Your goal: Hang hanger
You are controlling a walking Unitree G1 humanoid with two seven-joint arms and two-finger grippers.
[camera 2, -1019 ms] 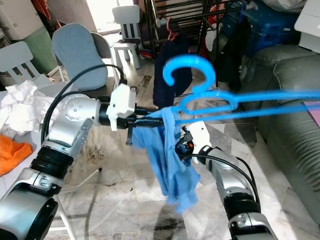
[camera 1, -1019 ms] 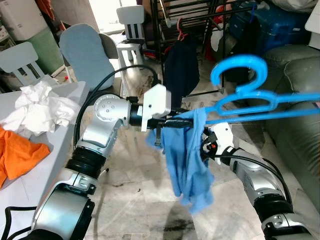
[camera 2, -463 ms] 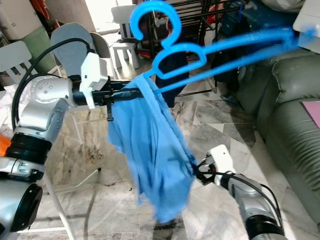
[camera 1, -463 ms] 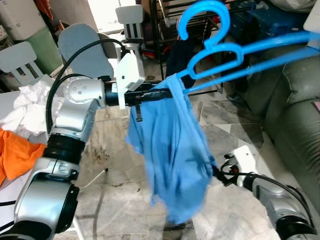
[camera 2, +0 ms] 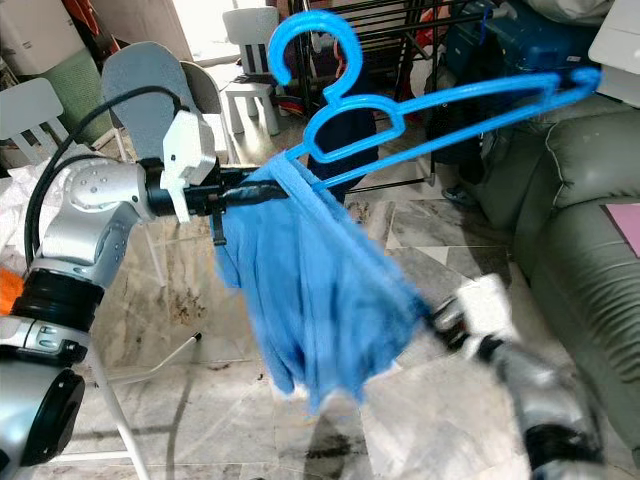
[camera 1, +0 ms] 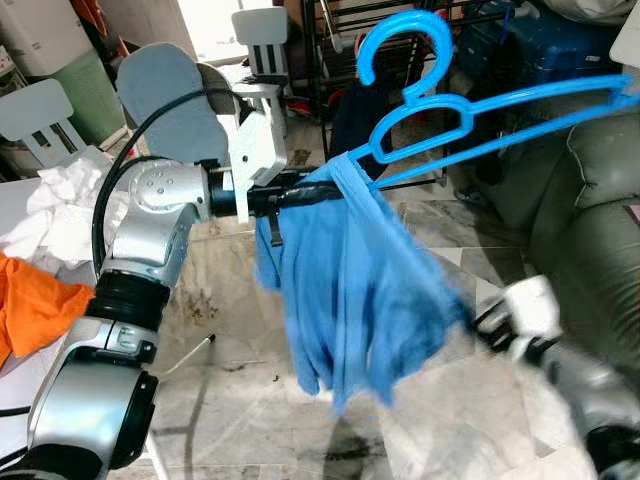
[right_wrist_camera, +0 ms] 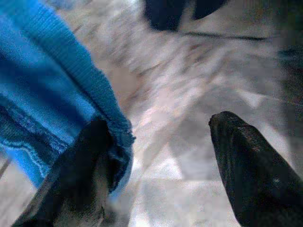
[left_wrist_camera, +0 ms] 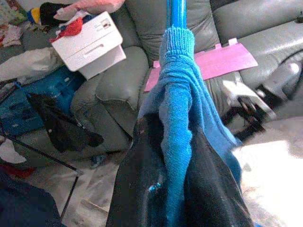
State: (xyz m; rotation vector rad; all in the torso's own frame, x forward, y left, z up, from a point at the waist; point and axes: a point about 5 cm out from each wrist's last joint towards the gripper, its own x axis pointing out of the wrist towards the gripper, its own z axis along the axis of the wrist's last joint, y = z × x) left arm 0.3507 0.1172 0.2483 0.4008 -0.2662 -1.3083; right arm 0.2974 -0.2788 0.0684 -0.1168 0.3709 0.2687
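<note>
My left gripper (camera 1: 325, 188) is raised at chest height, shut on a blue plastic hanger (camera 1: 470, 120) where a blue knit garment (camera 1: 350, 290) is draped over it. In the left wrist view the black fingers (left_wrist_camera: 137, 189) clamp the garment's fold and the hanger bar. The hook points up, and the hanger's far end reaches right over the sofa. My right gripper (camera 1: 482, 322) is low, at the garment's right hem, and blurred. In the right wrist view it (right_wrist_camera: 161, 123) is open, one finger (right_wrist_camera: 85, 170) touching the hem. A black drying rack (camera 1: 325, 60) stands behind.
A dark garment (camera 1: 355, 120) hangs on the rack. A grey sofa (camera 1: 600, 220) fills the right side, with a white box (left_wrist_camera: 90, 42) and a pink sheet (left_wrist_camera: 213, 59) on it. Small chairs (camera 1: 170, 100) stand at the back left. A table (camera 1: 30, 345) at left holds orange and white cloths.
My left arm lifted the hanger and garment up and to the left. My right arm came out from behind the garment, dropped low and now sweeps right; the hem flares toward it.
</note>
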